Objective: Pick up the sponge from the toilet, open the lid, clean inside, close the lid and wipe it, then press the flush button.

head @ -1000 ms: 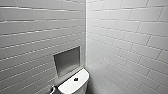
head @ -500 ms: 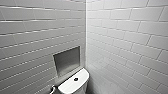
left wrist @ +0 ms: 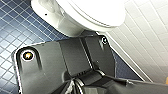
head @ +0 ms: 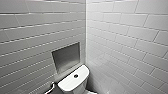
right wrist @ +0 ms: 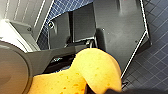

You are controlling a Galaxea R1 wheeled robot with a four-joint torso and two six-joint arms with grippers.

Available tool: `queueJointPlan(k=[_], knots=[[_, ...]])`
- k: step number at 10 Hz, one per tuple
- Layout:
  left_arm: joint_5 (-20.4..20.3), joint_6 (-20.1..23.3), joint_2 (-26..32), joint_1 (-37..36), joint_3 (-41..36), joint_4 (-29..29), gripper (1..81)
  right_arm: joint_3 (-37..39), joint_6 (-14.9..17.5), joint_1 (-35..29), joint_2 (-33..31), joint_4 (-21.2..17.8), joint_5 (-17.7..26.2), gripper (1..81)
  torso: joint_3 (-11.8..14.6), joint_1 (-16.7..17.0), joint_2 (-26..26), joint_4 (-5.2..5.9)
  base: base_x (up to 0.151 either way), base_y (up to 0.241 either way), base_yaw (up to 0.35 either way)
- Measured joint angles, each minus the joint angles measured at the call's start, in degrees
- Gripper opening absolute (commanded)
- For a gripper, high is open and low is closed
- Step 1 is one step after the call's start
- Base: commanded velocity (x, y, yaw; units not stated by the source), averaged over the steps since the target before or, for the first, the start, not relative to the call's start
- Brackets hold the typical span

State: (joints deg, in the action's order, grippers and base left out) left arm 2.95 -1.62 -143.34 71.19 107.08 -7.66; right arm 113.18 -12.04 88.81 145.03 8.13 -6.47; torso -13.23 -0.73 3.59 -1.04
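The right gripper [right wrist: 86, 88] is clamped on the orange sponge [right wrist: 97, 67], low over the blue floor [right wrist: 155, 62] beside the toilet [left wrist: 67, 23], while the lid [left wrist: 100, 10] lies shut, close above the left arm [left wrist: 62, 65], which I judge the nearer one to it.

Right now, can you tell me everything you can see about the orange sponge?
The sponge is bright orange and soft-looking, dotted with tiny holes. It has rounded ends and a pinched-in middle, and it looks a bit bent. It sits very close to the right wrist camera, up above the dark blue floor tiles. The right end effector seems to grip it at one edge.
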Motion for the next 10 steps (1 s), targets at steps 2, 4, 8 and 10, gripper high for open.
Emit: queueJointPlan(k=[2, 4, 8, 10], knots=[[2.4, -0.2, 2.9, -6.1, -5.2, 1.4, 81.1, -0.2, 0.0, -0.1, 0.0, 0.0, 0.0, 1.0, 0.0, 0.0, 0.0, 0.0, 0.0, 0.0, 0.0], [5.8, -0.2, 4.6, -11.1, -8.6, 3.4, 81.1, -0.2, 0.0, -0.1, 0.0, 0.0, 0.0, 1.0, 0.0, 0.0, 0.0, 0.0, 0.0, 0.0, 0.0], [12.6, -0.2, 6.1, -21.4, -11.8, 7.3, 81.1, -0.1, 0.0, -0.1, 0.1, 0.0, 0.0, 1.0, -0.4, 0.0, 0.0, 0.0, 0.0, 0.0, 0.0], [15.9, -0.2, 6.6, -26.9, -13.3, 9.4, 81.1, -0.1, 0.0, -0.2, 0.4, 0.0, -0.1, 1.0, -2.5, -0.1, 0.0, 0.0, 0.0, 0.0, 0.0]])
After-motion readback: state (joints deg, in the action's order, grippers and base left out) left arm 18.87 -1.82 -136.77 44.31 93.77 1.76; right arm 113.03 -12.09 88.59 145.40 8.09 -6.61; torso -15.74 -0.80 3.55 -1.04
